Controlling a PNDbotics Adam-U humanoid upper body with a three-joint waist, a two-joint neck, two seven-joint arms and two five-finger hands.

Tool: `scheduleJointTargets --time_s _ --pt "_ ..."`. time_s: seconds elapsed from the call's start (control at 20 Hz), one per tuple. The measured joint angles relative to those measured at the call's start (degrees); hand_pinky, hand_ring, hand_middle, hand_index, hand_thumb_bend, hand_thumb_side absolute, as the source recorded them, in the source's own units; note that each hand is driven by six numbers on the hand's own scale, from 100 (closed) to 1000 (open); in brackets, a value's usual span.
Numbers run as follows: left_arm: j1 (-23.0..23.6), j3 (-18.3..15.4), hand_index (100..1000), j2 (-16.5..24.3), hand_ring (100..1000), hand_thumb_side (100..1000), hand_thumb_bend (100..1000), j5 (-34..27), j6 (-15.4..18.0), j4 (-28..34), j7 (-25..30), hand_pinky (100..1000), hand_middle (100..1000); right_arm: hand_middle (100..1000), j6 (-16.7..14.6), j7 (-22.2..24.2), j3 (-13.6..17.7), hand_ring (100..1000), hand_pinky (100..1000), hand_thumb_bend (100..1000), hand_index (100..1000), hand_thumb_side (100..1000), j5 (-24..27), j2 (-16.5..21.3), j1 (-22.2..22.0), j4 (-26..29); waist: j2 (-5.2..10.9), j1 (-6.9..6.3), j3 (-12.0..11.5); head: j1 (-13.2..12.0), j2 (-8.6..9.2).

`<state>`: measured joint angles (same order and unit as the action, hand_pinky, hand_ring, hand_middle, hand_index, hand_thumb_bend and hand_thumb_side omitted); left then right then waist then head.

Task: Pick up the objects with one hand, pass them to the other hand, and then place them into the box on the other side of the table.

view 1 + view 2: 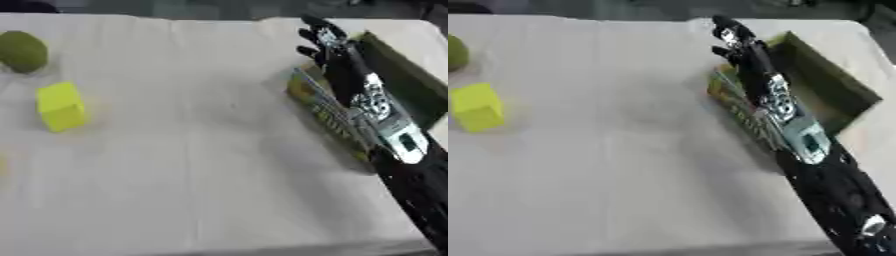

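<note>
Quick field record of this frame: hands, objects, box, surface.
right hand: reaches in from the lower right, stretched over the box's near wall, fingers straight, holding nothing visible
left hand: not in view
box: green, open-topped, on the right side of the table, printed side wall facing the centre
yellow block: left side, on the cloth, untouched
green round object: far left, behind the block, apart from it
surface: white cloth
box contents: cannot tell
</note>
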<state>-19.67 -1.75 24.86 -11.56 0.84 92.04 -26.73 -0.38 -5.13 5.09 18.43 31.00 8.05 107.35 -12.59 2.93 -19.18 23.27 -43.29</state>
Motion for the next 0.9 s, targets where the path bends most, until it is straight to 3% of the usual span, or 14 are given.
scheduleJointTargets --time_s 0.5,0.65,0.9 --pt "0.0 -0.1 822 0.0 679 808 222 -0.1 -0.1 0.0 -0.2 613 741 960 -0.6 1.0 0.2 979 914 100 900 775 0.0 0.0 0.0 0.1 -0.53 -0.32 -0.1 -3.8 -0.51" --pt "-0.4 -0.1 820 0.0 679 808 215 -0.1 -0.2 0.0 -0.1 613 741 960 -1.3 1.8 0.2 986 914 100 907 767 0.1 0.0 0.0 0.1 -0.54 -1.11 -0.1 -4.3 -0.51" --pt "-1.3 0.0 812 0.0 676 820 173 0.8 -1.1 0.0 0.3 607 739 964 -2.9 3.9 0.6 994 921 100 913 765 1.0 0.0 0.0 0.2 -0.54 -1.15 0.0 -4.5 -0.51"
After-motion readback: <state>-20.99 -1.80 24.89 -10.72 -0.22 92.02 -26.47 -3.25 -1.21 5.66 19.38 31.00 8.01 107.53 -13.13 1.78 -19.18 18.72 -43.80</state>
